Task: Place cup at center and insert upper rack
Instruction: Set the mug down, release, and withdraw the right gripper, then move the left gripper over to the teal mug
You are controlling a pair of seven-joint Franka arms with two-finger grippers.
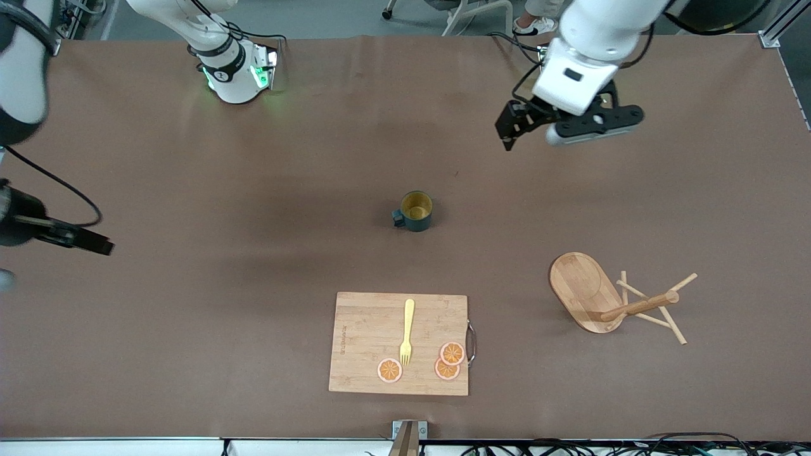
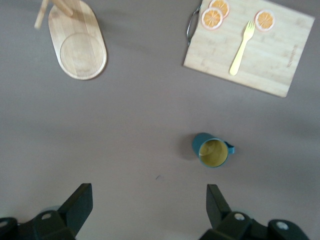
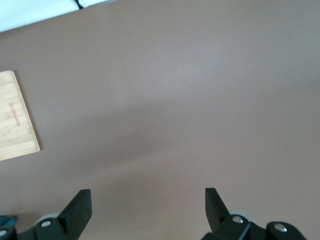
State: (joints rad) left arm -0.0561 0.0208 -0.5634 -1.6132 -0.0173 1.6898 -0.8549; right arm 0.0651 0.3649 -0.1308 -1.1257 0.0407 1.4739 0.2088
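- Checking in from my remote station: the cup [image 1: 416,211] sits upright on the brown counter [image 1: 190,316], pretty much in the middle, yellow inside showing, its little handle pointing toward the right arm's end.
- The upper rack [image 1: 618,300] stands upright, toward the left arm's end of the counter and nearer to the front camera than the cup. Its oval base [image 2: 77,45] lies flat and the post with its thin pegs rises up from it.
- The cutting board [image 1: 399,343] lies flat, nearer to the front camera than the cup, well apart from it. On it I see a yellow fork [image 1: 407,332] and three orange slices [image 1: 447,361], two of them overlapping by the board's metal handle.
- My left pincer [image 1: 514,130] hangs in the air over bare counter, up near its own base; in its wrist view the fingers [image 2: 80,204] are spread wide, nothing between them, with the cup in sight below.
- My right pincer [image 3: 147,210] waits at the right arm's end of the counter, fingers likewise released and apart over bare counter, only a corner of the board in its view.
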